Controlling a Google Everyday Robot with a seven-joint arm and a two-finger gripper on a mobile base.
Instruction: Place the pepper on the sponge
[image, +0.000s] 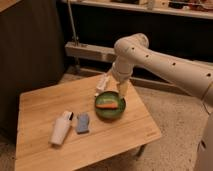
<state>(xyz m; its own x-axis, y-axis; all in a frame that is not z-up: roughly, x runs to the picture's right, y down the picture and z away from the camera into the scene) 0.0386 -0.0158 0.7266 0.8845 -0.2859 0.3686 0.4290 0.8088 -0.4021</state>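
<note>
one pepper (107, 105) in bowl (115, 114), pincer (112, 90) spread above

The pepper (106, 105) lies in the bowl (114, 115), the sponge (82, 123) left of it, the gripper (112, 89) high above.
</note>
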